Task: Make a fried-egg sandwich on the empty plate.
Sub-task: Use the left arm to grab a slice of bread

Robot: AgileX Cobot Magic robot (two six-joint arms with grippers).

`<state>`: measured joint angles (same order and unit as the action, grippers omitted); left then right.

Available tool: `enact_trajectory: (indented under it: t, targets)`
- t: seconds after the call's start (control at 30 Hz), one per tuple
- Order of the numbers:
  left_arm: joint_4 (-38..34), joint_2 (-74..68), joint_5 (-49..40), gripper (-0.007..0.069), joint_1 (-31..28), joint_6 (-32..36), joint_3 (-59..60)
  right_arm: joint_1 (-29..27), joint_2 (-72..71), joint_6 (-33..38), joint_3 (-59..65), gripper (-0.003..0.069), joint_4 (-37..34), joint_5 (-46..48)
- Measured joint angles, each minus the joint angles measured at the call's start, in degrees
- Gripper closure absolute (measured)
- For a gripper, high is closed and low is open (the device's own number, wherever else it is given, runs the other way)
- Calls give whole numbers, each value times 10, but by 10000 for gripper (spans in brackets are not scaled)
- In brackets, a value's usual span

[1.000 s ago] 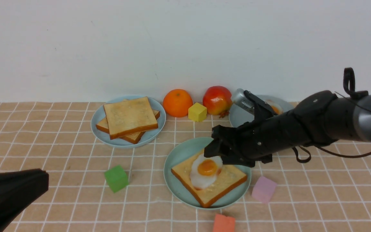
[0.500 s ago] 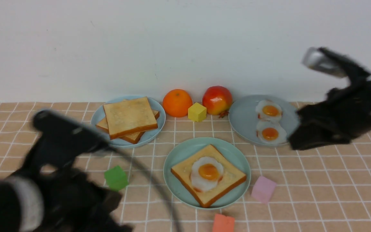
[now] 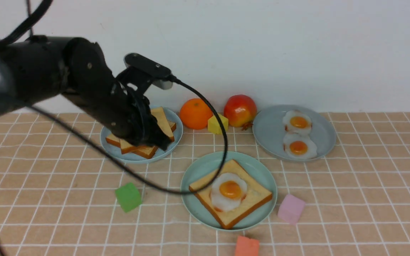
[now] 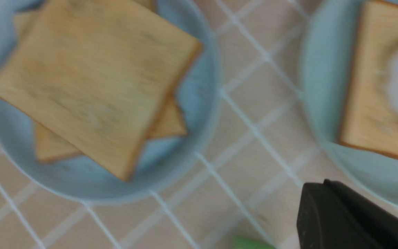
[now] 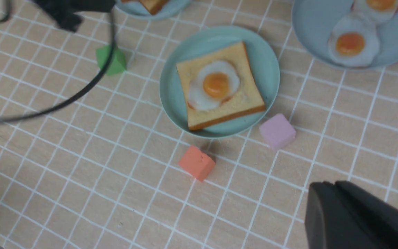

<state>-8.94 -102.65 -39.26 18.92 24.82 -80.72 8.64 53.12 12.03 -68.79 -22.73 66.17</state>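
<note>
The mint-green plate (image 3: 198,167) sits mid-table and holds one toast slice (image 3: 251,199) with a fried egg (image 3: 228,190) on top. The right wrist view shows the same plate (image 5: 171,79), toast (image 5: 244,100) and egg (image 5: 214,84). Loose toast slices (image 3: 161,119) are stacked on the light-blue plate (image 3: 176,131) at the back left. My left gripper (image 3: 160,142) hovers over that stack's near-right edge, jaws together and empty; its wrist view shows the top slice (image 4: 92,79) beside the fingers (image 4: 314,186). My right gripper (image 5: 327,185) is shut and empty, high above the table's near right.
A grey-blue plate (image 3: 272,131) at the back right holds two fried eggs (image 3: 299,122). An orange (image 3: 196,113), apple (image 3: 240,110) and yellow cube (image 3: 218,123) stand at the back. Green (image 3: 128,196), pink (image 3: 291,209) and orange-red (image 3: 247,246) cubes ring the mint plate. The left arm's cable (image 3: 222,149) hangs over that plate's edge.
My right gripper let go of the egg on the toast and pulled back to the right, out of the front view. My left arm moved down and across from the front view's lower left to the toast stack.
</note>
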Motion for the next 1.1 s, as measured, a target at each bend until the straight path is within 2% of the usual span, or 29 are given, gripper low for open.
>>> enact_trajectory:
  t: [0.13,0.2,0.3,0.33,0.37,0.47,0.53,0.77,1.1]
  targets:
    - [13,-51,0,629,-18,50,-51,0,-36,0,14,617,0,-6]
    - [30,-86,0,586,-23,86,-81,0,-61,0,37,617,0,-24]
    - [64,-122,1,486,-23,115,-104,0,-82,0,68,617,0,-53]
    - [66,-124,2,478,-23,116,-106,0,-84,0,72,617,0,-58]
    - [85,-141,11,403,-23,121,-112,0,-88,0,87,617,0,-65]
    - [124,-161,35,299,-23,119,-114,0,-90,0,98,617,-3,-67]
    - [143,-170,50,267,-23,113,-114,0,-90,0,101,617,-11,-65]
    - [166,-198,83,255,-23,98,-115,0,-90,10,102,613,-42,-44]
    - [175,-211,93,280,-23,96,-118,0,-90,13,102,602,-67,-18]
